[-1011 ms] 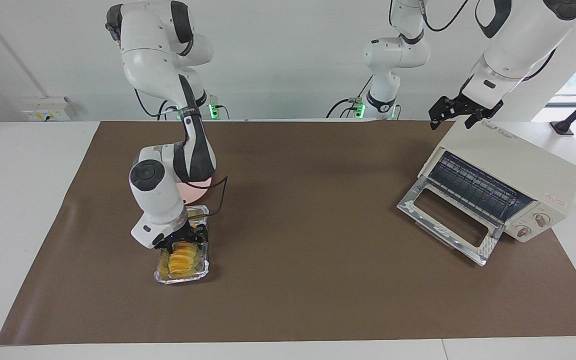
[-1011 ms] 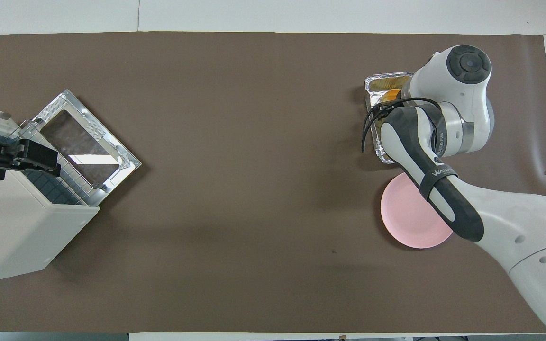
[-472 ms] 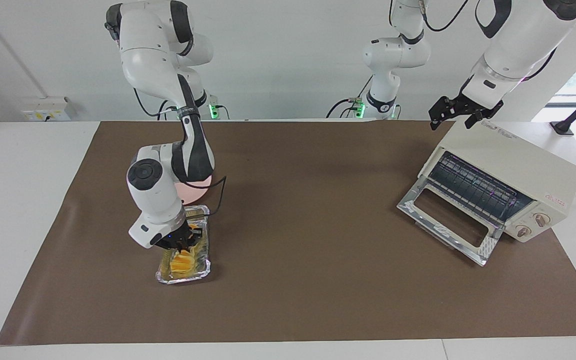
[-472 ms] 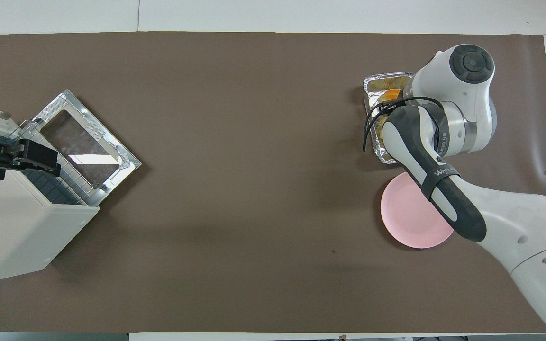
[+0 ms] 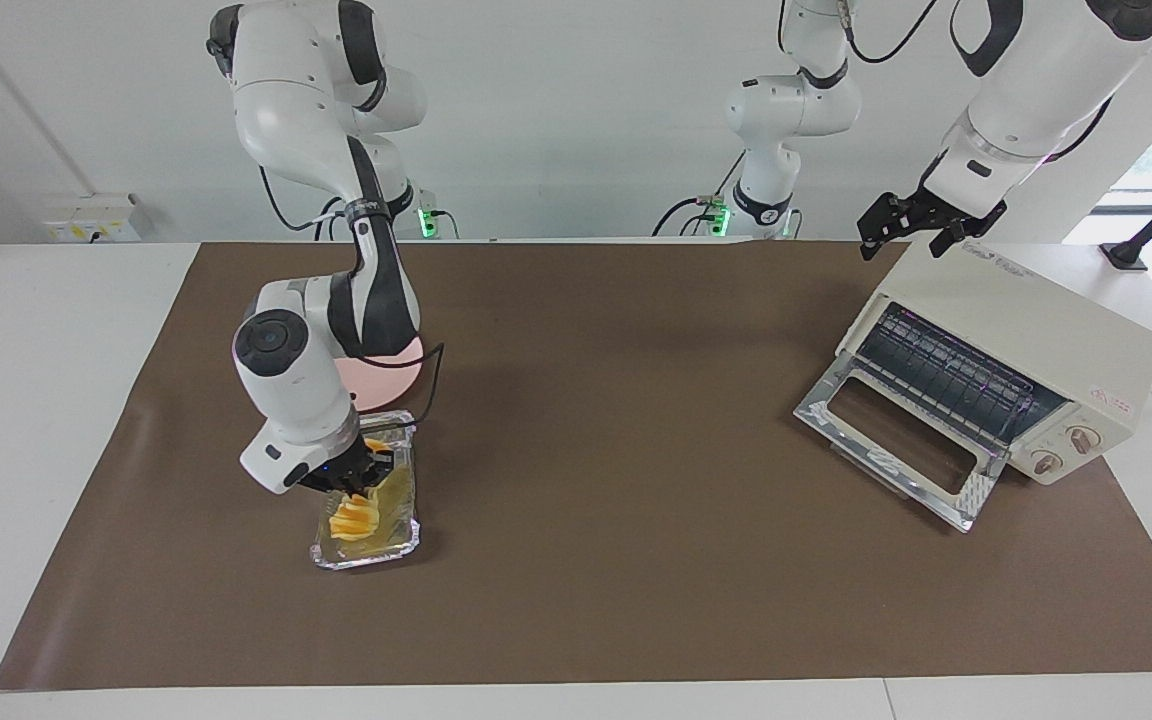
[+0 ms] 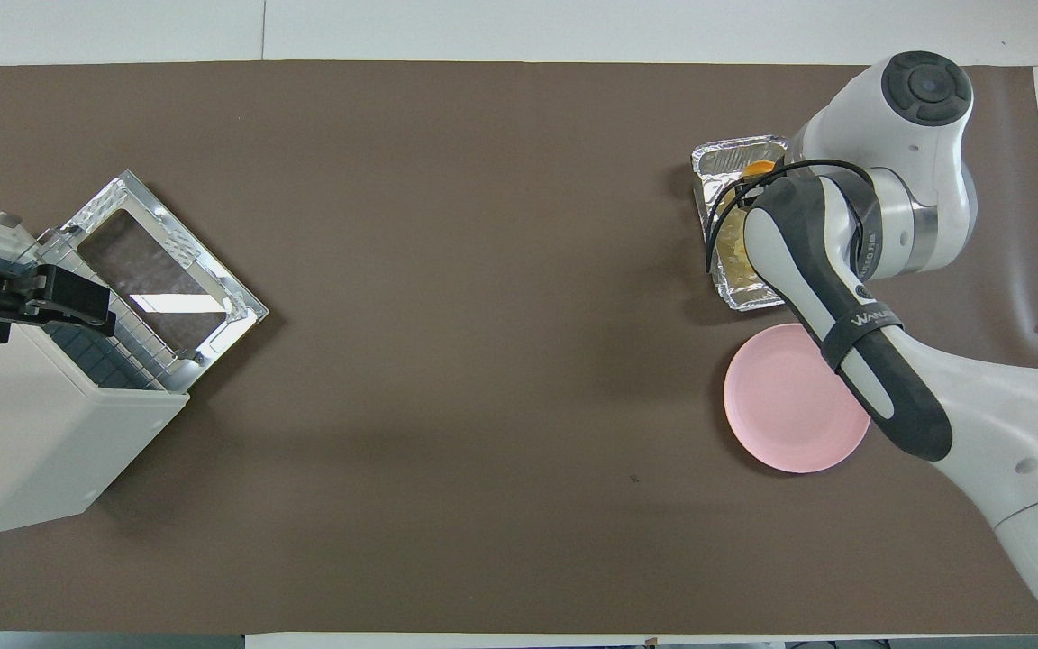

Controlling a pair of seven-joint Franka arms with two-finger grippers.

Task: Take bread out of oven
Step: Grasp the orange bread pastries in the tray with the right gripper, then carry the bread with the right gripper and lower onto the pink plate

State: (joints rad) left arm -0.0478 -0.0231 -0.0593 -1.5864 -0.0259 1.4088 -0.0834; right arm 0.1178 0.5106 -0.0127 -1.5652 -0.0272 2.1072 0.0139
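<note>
Your right gripper point(image 5: 354, 483) fingers clamped the bread point(image 5: 353, 520) over the foil tray point(image 5: 406, 540); left gripper point(image 5: 911, 222) fingers open above the oven point(image 5: 1046, 345). End-grip could let the bread slip.

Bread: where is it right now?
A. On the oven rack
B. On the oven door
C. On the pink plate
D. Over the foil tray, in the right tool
D: the bread hangs tilted from the right tool over the foil tray.
</note>
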